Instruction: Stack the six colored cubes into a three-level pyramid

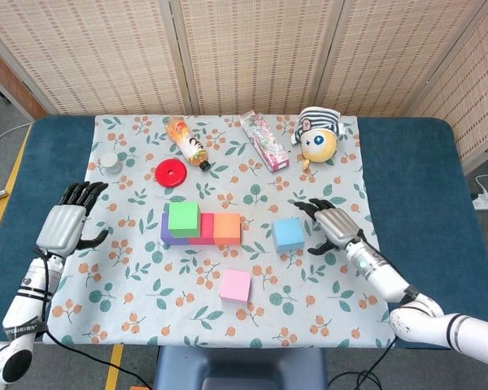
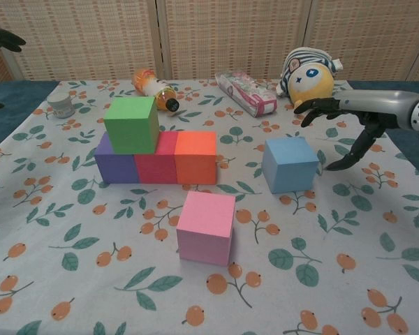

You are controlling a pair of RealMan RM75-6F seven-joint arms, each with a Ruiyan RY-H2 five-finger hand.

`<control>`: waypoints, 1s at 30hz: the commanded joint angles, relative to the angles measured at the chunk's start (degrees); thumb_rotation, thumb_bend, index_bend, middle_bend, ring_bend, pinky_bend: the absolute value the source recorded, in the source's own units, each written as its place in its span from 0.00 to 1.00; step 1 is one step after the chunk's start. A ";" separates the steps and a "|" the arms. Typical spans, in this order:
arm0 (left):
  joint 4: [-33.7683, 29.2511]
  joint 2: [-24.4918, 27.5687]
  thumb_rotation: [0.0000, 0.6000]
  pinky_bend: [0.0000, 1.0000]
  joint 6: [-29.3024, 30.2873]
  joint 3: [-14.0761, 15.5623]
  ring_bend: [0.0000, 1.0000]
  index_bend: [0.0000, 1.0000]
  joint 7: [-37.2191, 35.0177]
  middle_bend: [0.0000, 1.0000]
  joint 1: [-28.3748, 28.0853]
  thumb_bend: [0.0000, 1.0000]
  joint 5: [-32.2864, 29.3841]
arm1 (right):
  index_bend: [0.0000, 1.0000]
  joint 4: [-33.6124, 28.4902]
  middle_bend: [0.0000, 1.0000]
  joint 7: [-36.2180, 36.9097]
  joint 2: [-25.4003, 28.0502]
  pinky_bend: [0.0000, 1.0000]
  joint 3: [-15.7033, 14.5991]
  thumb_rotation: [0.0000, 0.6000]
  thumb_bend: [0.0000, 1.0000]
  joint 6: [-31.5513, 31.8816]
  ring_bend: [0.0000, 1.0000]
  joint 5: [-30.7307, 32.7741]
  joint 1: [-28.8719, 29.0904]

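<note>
Base row is down: purple cube (image 2: 114,164), red cube (image 2: 157,159) and orange cube (image 2: 195,158) sit touching in a line mid-cloth. Green cube (image 2: 132,124) rests on top, straddling the purple/red seam, slightly skewed.

Blue cube (image 2: 288,163) stands alone to the right of the row, with a clear gap of cloth between it and the orange cube. Pink cube (image 2: 206,227) sits alone in front of the row, nearer the front table edge, open cloth on all sides.

Our right hand (image 1: 332,225) hovers just right of the blue cube, fingers spread and empty, not touching it. In the chest view, the fingertips (image 2: 309,106) reach over toward the cube's far right corner.

Our left hand (image 1: 65,226) is out at the left edge of the floral cloth (image 1: 342,292), well apart from the stack, fingers apart, holding nothing. Only its fingertips show at the chest view's left edge.

Back strip of the cloth is cluttered: small jar (image 1: 110,163), red disc (image 1: 172,171), orange bottle (image 1: 189,143) lying down, snack packet (image 1: 263,140), plush toy (image 1: 318,136). The red disc is the nearest of these to the stack, just behind it.

Blue tabletop (image 1: 415,162) flanks the cloth on both sides.
</note>
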 commanded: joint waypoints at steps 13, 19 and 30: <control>-1.27 1.40 1.00 0.05 0.07 1.22 0.00 0.09 -4.91 0.08 3.34 0.30 6.75 | 0.22 6.54 0.19 -6.56 -7.31 0.10 -0.05 1.00 0.00 -1.99 0.05 7.89 4.56; -1.59 1.63 1.00 0.05 0.29 0.88 0.00 0.09 -5.52 0.08 4.20 0.30 7.62 | 0.40 5.24 0.32 -7.79 -7.09 0.13 0.95 1.00 0.03 0.22 0.16 10.19 4.58; -3.31 2.12 1.00 0.05 0.70 0.09 0.00 0.09 -3.46 0.08 5.20 0.30 8.00 | 0.41 -9.40 0.41 -11.99 0.81 0.14 6.07 1.00 0.03 0.91 0.24 18.47 9.05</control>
